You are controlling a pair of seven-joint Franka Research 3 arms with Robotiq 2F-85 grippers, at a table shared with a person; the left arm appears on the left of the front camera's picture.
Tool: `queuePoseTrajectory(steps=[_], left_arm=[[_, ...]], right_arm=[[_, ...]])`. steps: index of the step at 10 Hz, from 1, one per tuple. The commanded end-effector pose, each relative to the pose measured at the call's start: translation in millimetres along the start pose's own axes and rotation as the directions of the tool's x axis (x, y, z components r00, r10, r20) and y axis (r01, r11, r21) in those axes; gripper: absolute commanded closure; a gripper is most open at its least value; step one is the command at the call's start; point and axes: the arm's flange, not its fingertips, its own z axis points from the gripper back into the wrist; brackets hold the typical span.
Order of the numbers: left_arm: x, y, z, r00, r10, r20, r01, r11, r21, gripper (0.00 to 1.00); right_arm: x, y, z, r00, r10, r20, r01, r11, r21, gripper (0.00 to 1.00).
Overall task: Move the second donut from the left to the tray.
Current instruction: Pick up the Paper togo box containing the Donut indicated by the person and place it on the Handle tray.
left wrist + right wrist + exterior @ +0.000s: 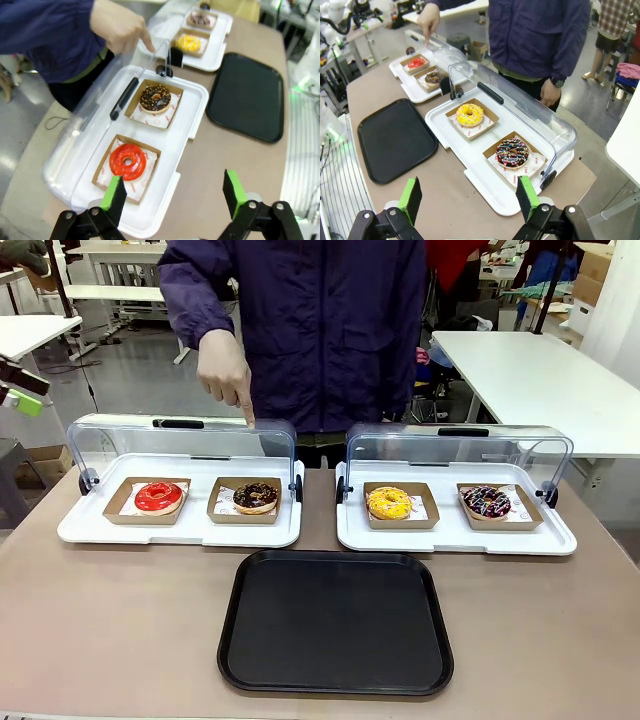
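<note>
The second donut from the left has dark chocolate glaze with light crumbs. It sits in a small brown cardboard tray in the left white display tray, to the right of a red-glazed donut. It also appears in the left wrist view and, far off, in the right wrist view. The black tray lies empty in front of both display trays. My left gripper hovers open above the table's left end, near the red donut. My right gripper hangs open above the right end.
A person's hand points a finger down at the raised clear lid above the chocolate crumb donut. The right display tray, lid up, holds a yellow donut and a dark donut with pink-white sprinkles.
</note>
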Motion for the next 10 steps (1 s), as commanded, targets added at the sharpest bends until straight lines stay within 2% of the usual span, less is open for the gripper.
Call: queuePoseTrajectory(steps=[1,3,5,7,10], left_arm=[[49,7,-10,0.987,-0.082,-0.142,0.076,0.996,-0.047,0.0],[93,7,-50,0.946,-0.159,-0.282,0.135,0.986,-0.101,0.0],[130,-9,-113,0.876,-0.282,-0.391,0.223,0.956,-0.189,0.0],[145,-38,-168,0.811,-0.345,-0.473,0.26,0.936,-0.238,0.0],[141,-67,-236,0.762,-0.36,-0.538,0.312,0.933,-0.182,0.0]], right_arm=[[2,-2,0,0.999,0.022,0.027,-0.022,1.0,-0.001,0.0],[2,-2,0,0.999,0.022,0.027,-0.022,1.0,-0.001,0.0],[2,-2,0,0.999,0.022,0.027,-0.022,1.0,-0.001,0.0],[2,-2,0,0.999,0.022,0.027,-0.022,1.0,-0.001,0.0],[2,-2,0,0.999,0.022,0.027,-0.022,1.0,-0.001,0.0]])
